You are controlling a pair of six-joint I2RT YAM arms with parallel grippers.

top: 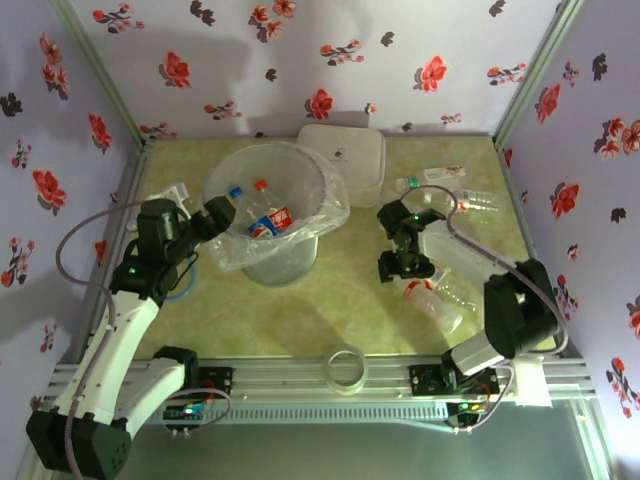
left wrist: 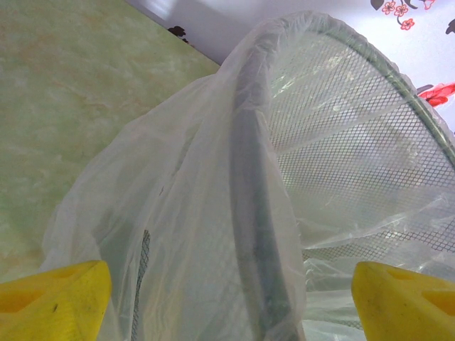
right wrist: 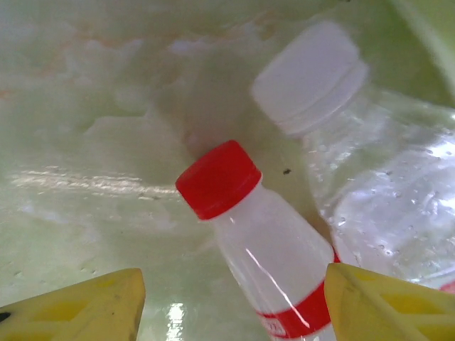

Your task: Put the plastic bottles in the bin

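The bin (top: 270, 215), a round clear bucket lined with a crinkly bag, holds a blue-capped plastic bottle (top: 236, 193) and a red-capped one (top: 262, 187). My left gripper (top: 220, 211) is open at the bin's left rim. In the left wrist view the bagged rim (left wrist: 249, 213) runs between its yellow fingers (left wrist: 57, 295). My right gripper (top: 407, 266) is open, low over the table. A red-capped bottle with a red label (right wrist: 274, 256) lies between its fingers, close to the right finger (right wrist: 391, 305). A white-capped clear bottle (right wrist: 370, 177) lies beside it.
A white rounded-square box (top: 345, 155) stands behind the bin. More bottles lie at the back right, one with a green cap (top: 412, 184) and another (top: 475, 200). A small clear ring (top: 346, 368) sits at the near edge. Flowered walls close in the table.
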